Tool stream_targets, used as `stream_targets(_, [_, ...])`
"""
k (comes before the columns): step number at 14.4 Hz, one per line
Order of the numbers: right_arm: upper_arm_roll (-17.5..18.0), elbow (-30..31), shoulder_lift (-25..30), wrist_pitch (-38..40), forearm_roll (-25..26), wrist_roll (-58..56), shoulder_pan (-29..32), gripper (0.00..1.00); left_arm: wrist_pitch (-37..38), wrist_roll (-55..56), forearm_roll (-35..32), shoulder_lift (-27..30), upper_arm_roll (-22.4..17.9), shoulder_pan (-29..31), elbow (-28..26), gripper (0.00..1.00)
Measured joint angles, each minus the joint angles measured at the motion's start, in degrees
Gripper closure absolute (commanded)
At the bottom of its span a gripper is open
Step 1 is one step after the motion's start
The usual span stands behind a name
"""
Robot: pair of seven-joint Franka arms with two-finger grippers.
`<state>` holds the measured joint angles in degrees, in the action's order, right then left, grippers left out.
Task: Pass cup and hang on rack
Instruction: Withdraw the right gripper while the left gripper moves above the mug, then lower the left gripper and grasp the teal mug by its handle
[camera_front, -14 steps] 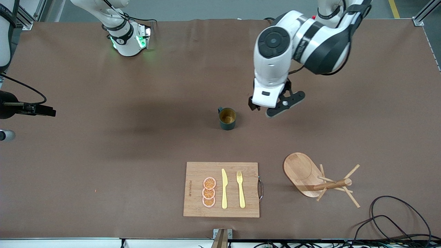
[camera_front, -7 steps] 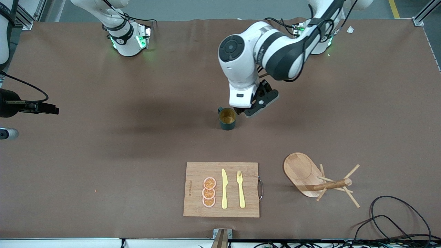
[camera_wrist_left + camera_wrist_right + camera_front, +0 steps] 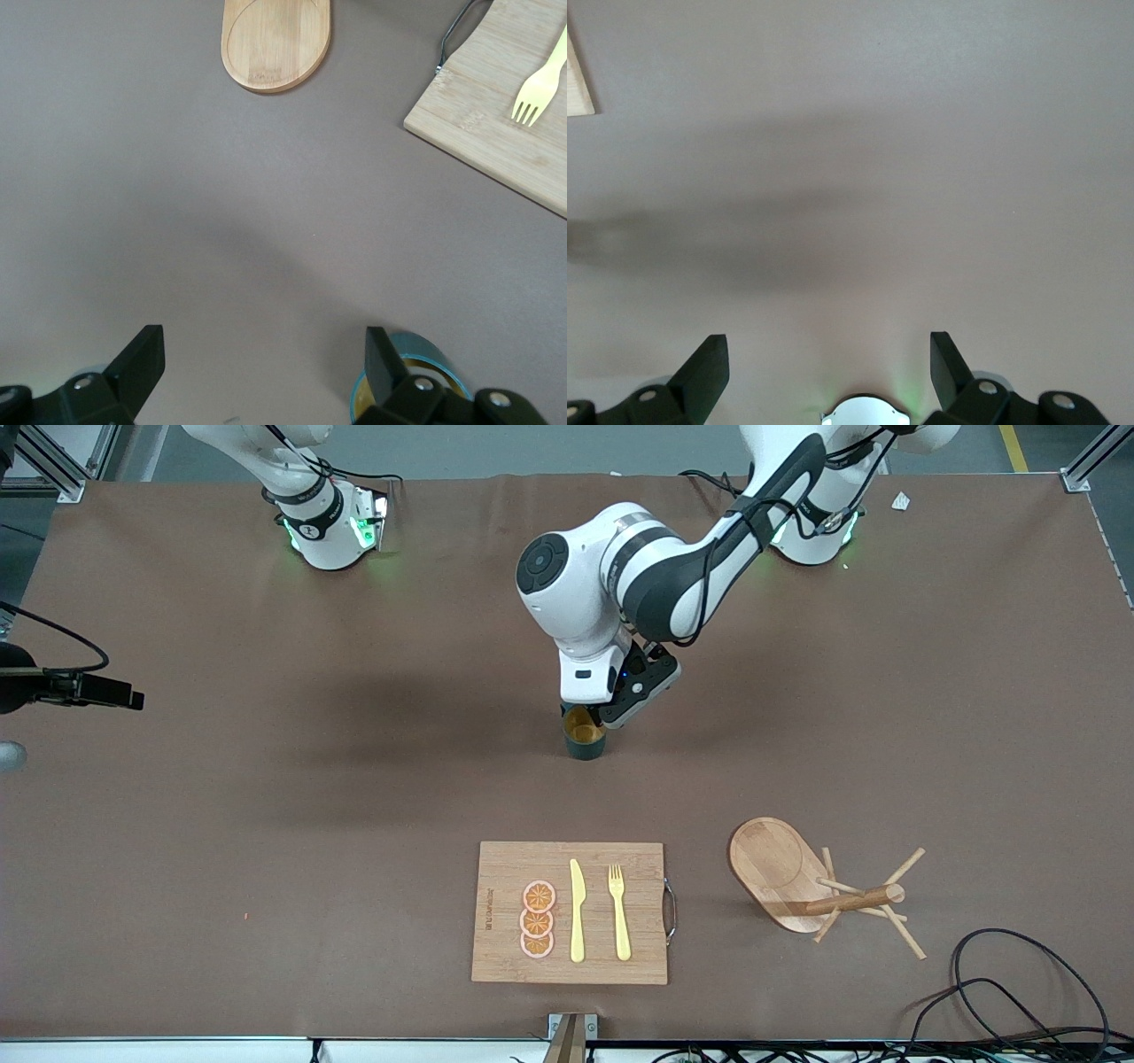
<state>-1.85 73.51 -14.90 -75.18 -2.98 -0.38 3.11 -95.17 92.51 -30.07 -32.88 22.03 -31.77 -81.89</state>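
The left end effector [image 3: 592, 722], its fingers [image 3: 383, 359] spread wide and holding nothing, hangs just above the cup [image 3: 585, 737] at the middle of the tabletop [image 3: 266, 797]. The cup stands upright, its long axis vertical, mouth up and mustard inside showing. It sits not between the fingers but off to 1 side, directly under 1 of them. That offset is probably what the coming grasp depends on: the end effector looks to need a small sideways shift before it can straddle the cup.

The left arm is plainly the nearer of the 2. The right end effector [image 3: 824, 372], also open and empty, waits near the edge of the tabletop at the right arm's end, well apart from the cup.

The rack [image 3: 802, 881] stands nearer the front camera than the cup, toward the left arm's end. A cutting board [image 3: 567, 912] with a knife [image 3: 577, 911], a fork [image 3: 619, 911] and 3 orange slices [image 3: 537, 920] lies beside the rack, also nearer the camera than the cup.

The front view shows the rack's post and pegs. The left wrist view catches only its oval base, yet shows the finger over the cup's rim, which the arm hides from the front.
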Motion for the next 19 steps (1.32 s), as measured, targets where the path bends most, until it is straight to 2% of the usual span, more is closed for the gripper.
stream_targets(5, [-0.5,9.4,9.3,-3.7,0.7,0.1,-3.3,0.00,1.6,2.4,-5.8,-2.9,0.0,-3.1,0.1,0.00])
stream_targets(10, [-1.6,11.4,14.3,-1.2,0.7,0.1,-3.5,0.00,2.3,7.4,-10.8,-6.5,-0.1,-6.2,0.4,0.00])
stream_targets(12, [-1.7,11.6,14.9,-0.8,0.7,0.5,-3.5,0.00,2.2,7.8,-11.7,-7.8,-0.6,-7.9,2.7,0.00])
stream_targets(16, [-1.9,11.6,15.2,-0.8,1.1,1.3,-3.5,0.00,1.8,7.8,-11.9,-11.2,-8.2,-17.5,9.3,0.00])
stream_targets(19, [-2.8,11.6,15.6,-1.0,1.4,1.3,-3.5,0.00,1.6,9.8,-11.9,-12.8,-10.3,-21.9,11.3,0.00])
